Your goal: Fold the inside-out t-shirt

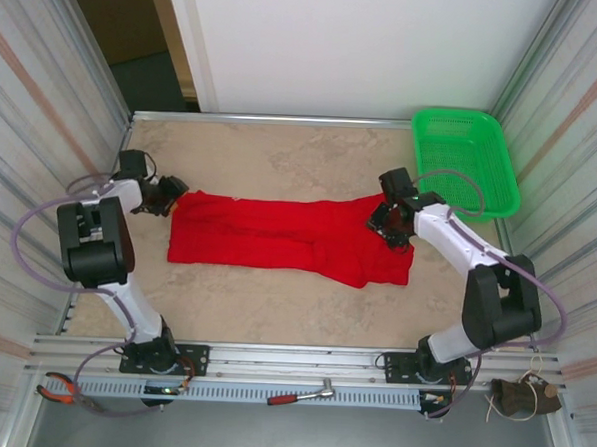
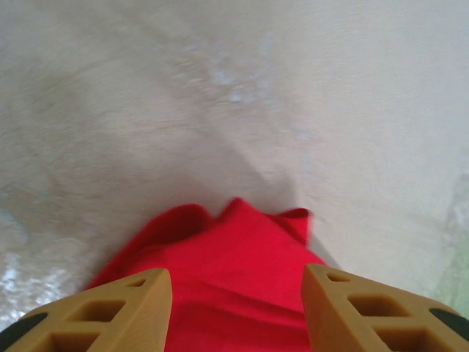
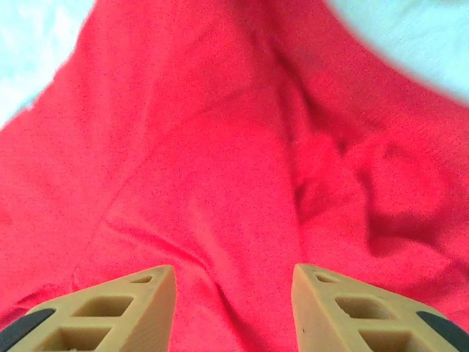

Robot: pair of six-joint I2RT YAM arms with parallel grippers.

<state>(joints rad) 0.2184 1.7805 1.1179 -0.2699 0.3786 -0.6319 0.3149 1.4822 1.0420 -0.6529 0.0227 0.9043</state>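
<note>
The inside-out t-shirt (image 1: 288, 238) is bright red and lies as a long, flat band across the middle of the table. My left gripper (image 1: 170, 199) sits at its left end. In the left wrist view that gripper (image 2: 236, 293) is open, with a rumpled edge of the t-shirt (image 2: 234, 249) lying loose between and beyond the tan fingers (image 2: 132, 308). My right gripper (image 1: 386, 226) hovers over the shirt's wider right end. In the right wrist view it (image 3: 233, 293) is open too, and wrinkled red cloth (image 3: 220, 147) lies under it, not pinched.
A green mesh basket (image 1: 464, 157) stands at the back right corner. Corrugated walls close in both sides of the beige table (image 1: 274, 312). Orange-handled pliers (image 1: 57, 389) and a ratchet (image 1: 305, 394) lie on the near rail.
</note>
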